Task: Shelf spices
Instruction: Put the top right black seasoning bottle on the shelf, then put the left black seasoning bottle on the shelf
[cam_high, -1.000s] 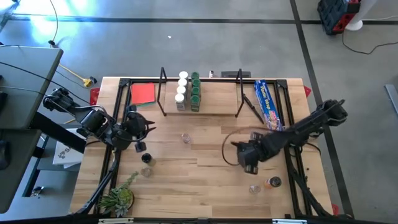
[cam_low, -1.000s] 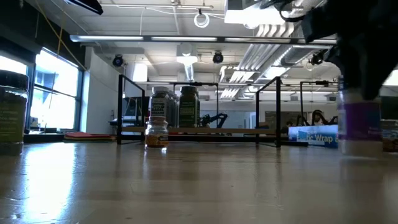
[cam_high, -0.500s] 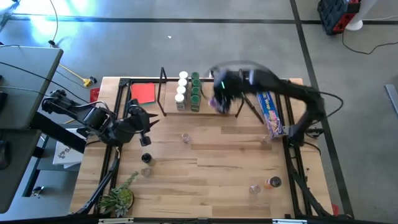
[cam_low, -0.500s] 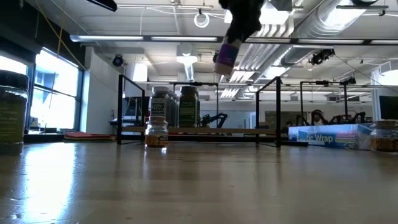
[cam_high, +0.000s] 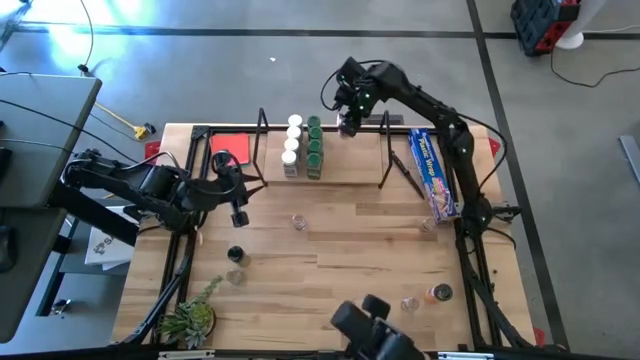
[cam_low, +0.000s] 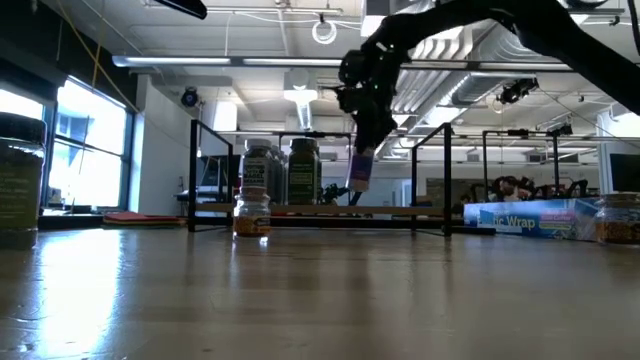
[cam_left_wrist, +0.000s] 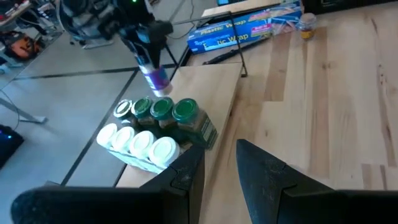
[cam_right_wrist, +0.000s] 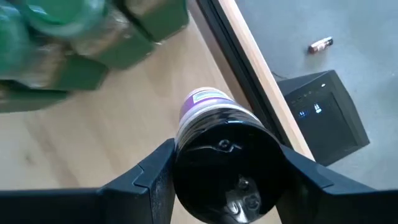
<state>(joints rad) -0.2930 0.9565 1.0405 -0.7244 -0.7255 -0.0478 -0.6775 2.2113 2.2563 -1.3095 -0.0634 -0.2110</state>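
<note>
Right wrist view shows the right gripper (cam_right_wrist: 225, 180) clamping a purple-labelled jar (cam_right_wrist: 214, 134) above the shelf (cam_high: 340, 165) to seat it; left gripper (cam_left_wrist: 217, 177) waits part-open, empty.

The right tool (cam_right_wrist: 225, 180) grips a black-capped, purple-labelled jar (cam_right_wrist: 221, 146) above the wooden board (cam_right_wrist: 130, 130).

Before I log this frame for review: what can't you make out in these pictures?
- Purple-labelled jar in the right gripper: label text unreadable; low view too small, its black lid faces the right wrist camera.
- Jars on the shelf: contents and labels; high view shows only tops.
- Dark object at the high view's bottom edge: cut off.
</note>
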